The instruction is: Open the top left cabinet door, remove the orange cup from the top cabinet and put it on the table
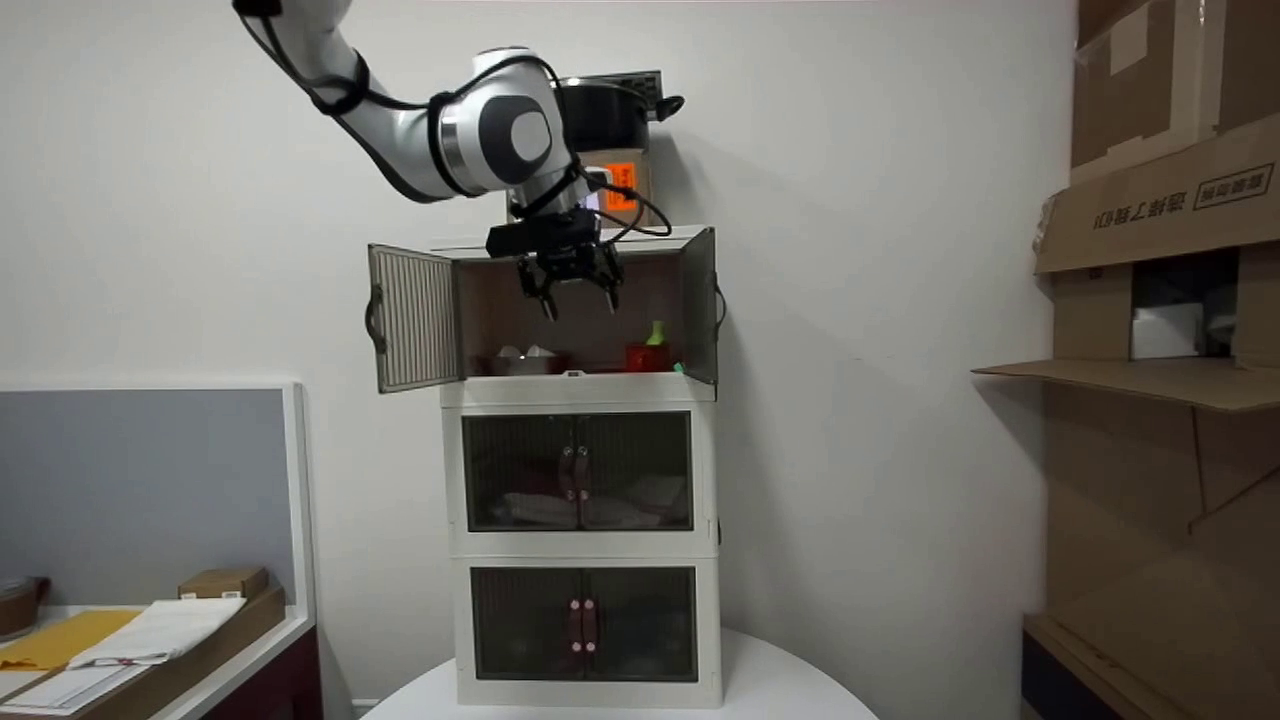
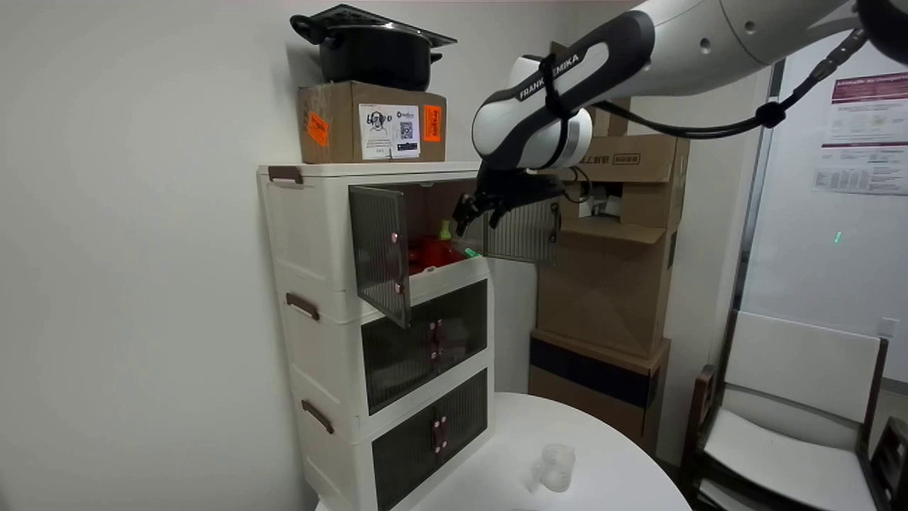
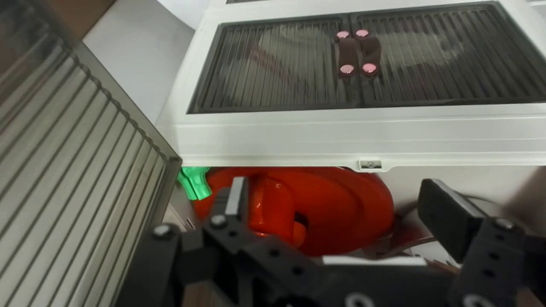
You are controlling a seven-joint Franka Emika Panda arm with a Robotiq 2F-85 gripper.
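Calling this 1 step down, 2 to go. The top left door (image 1: 412,320) is swung wide open and so is the right door (image 1: 700,310), so getting into the top cabinet (image 1: 575,391) looks sorted. The orange cup (image 3: 273,204) (honestly pretty red) is inside, over by the right door, right beside or maybe in a bigger red dish (image 3: 345,200); can't tell which. Fingers (image 3: 448,217) are spread with nothing pinched, and both exterior views have them hanging in front of the top cabinet, higher than the cup. So the grab isn't done, and neither is setting it on the bench (image 2: 610,461). There's a clear cup (image 2: 558,468) standing there, but that's not the target imo. My guess for the next move: slide across toward the right door, drop down and in, then pinch the cup. That green bit (image 3: 195,182) by the right door is pretty close, so I'd watch for knocking it on the way.
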